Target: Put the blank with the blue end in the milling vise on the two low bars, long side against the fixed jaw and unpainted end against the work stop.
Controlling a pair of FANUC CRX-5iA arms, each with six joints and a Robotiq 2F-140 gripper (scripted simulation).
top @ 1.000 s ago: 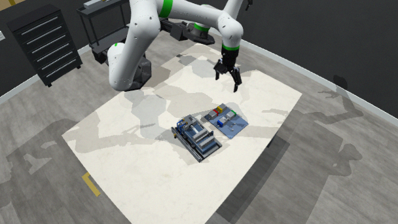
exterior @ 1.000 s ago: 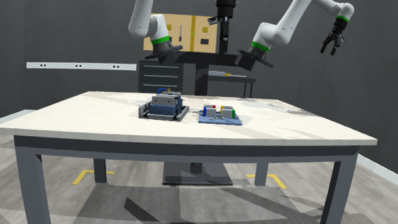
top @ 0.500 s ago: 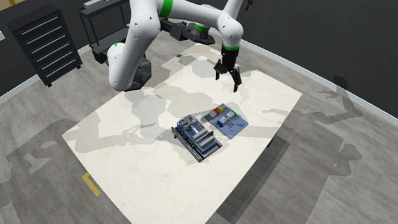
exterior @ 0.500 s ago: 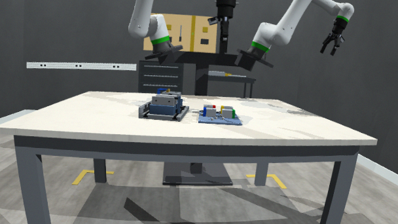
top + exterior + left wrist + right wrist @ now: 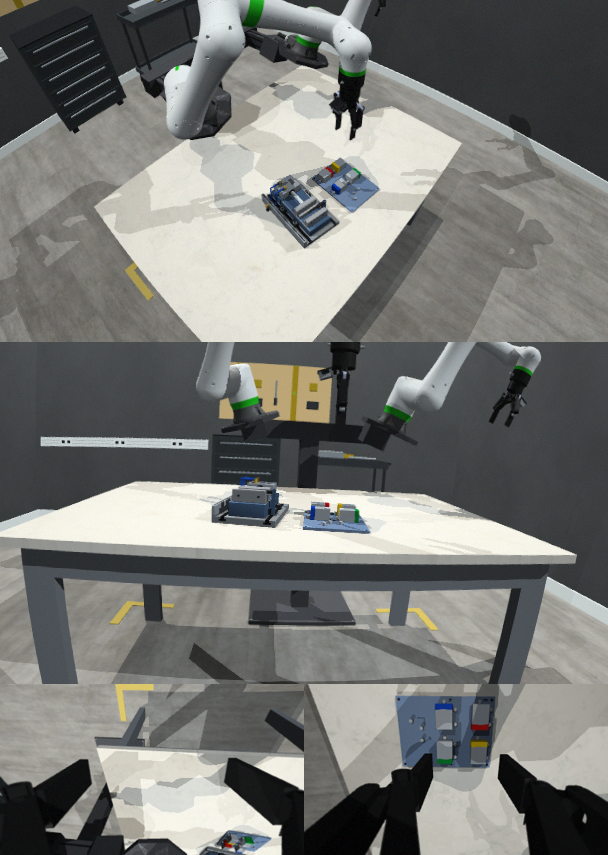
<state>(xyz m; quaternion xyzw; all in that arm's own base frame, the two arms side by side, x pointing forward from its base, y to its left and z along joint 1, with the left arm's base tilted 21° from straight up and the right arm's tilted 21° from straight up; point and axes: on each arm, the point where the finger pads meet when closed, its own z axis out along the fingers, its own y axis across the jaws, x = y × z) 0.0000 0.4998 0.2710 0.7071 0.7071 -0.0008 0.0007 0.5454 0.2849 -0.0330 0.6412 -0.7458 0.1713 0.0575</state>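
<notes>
While my right gripper (image 5: 345, 133) (image 5: 341, 417) (image 5: 465, 766) hangs half-open and empty above the desk (image 5: 240, 280) (image 5: 425, 537) (image 5: 172, 817), the blue-ended blank (image 5: 341, 186) (image 5: 321, 513) (image 5: 444, 718) sits on its plate (image 5: 367, 190) (image 5: 340, 528) (image 5: 261, 840) (image 5: 407, 749), inward from the desk's edges; my left gripper (image 5: 379, 12) (image 5: 500, 421) (image 5: 158, 771) stands wide open.

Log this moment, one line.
right gripper: part-open, empty | left gripper: open, empty | blue-ended blank: on plate, unplaced

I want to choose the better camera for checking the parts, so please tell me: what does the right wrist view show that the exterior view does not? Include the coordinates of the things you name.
Only right wrist: the dark printed marks (image 5: 421, 718) on the plate (image 5: 372, 190) (image 5: 336, 528) (image 5: 261, 840) (image 5: 407, 741).
Only exterior: the milling vise (image 5: 315, 220) (image 5: 249, 509) (image 5: 219, 852) and the drawer cabinet (image 5: 65, 65) (image 5: 245, 451).
Both: the plate, the green-ended blank (image 5: 352, 174) (image 5: 348, 515) (image 5: 248, 840) (image 5: 444, 750) and the blue-ended blank (image 5: 340, 186) (image 5: 321, 513) (image 5: 237, 847) (image 5: 444, 718).
</notes>
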